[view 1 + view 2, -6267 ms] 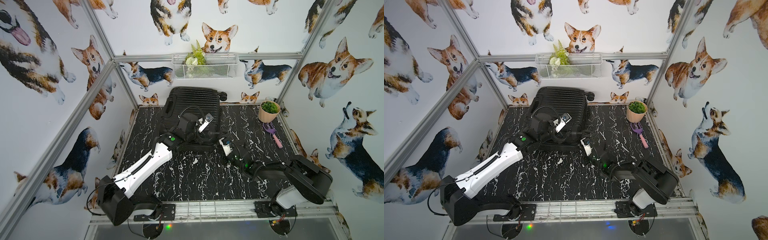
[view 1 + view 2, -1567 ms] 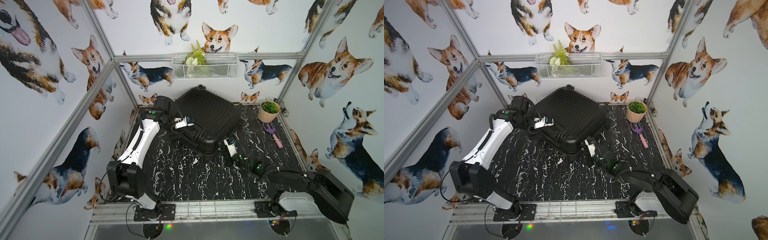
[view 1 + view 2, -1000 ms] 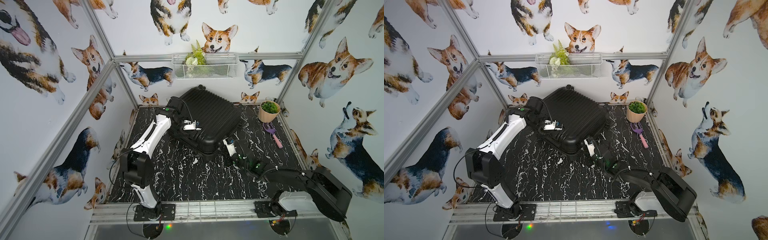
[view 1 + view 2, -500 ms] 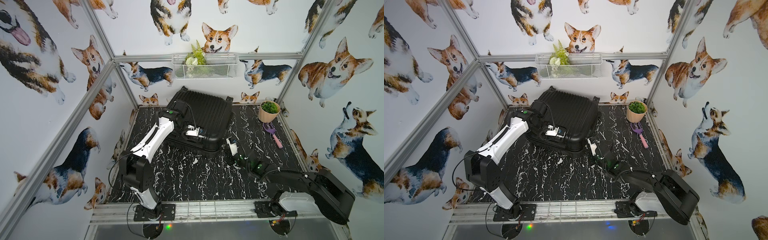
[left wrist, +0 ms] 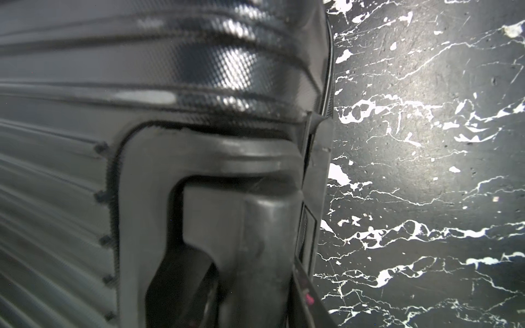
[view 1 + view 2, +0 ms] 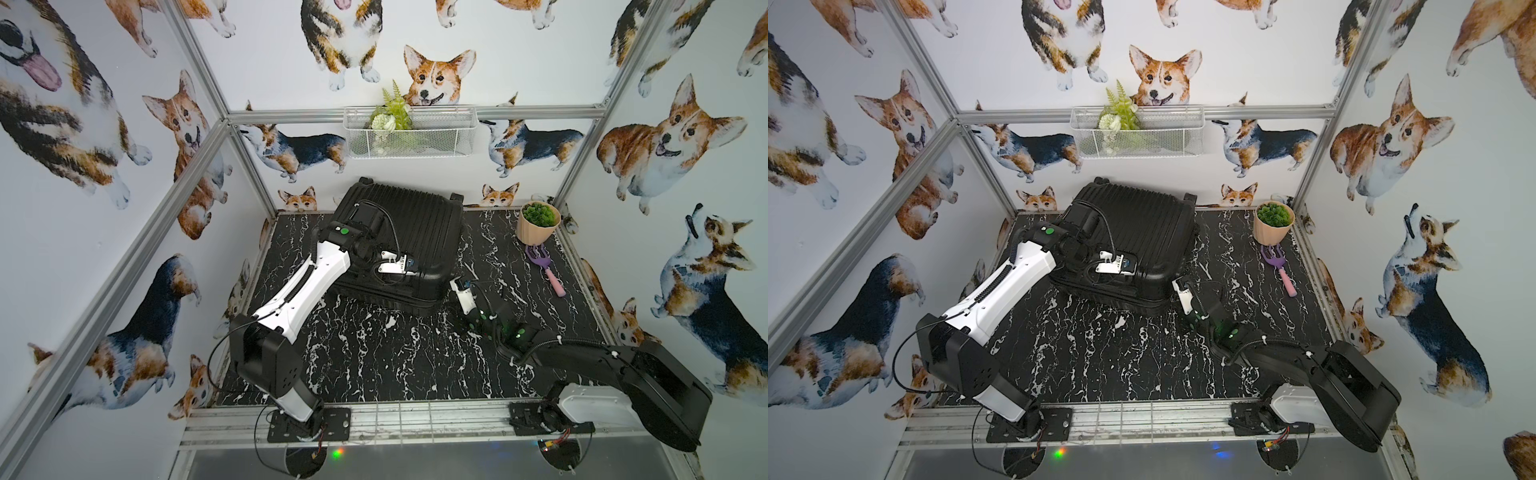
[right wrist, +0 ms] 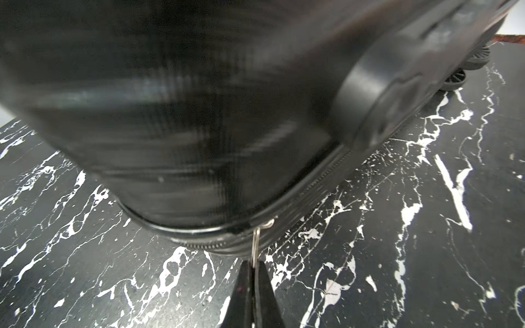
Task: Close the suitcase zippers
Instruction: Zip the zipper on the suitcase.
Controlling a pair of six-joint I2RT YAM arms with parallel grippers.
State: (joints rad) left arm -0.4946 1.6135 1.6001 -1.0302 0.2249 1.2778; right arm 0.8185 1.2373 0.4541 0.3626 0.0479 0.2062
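suitcase at back of table, pot to its right, rake before pot; basket on wall behind

Robot lab booth, aluminium frame, corgi-print walls, marble-look tabletop, mounting rail.

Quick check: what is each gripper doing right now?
Left gripper: at the suitcase front corner; open or closed cannot be told.
Right gripper: closed, pinching the metal zipper pull.
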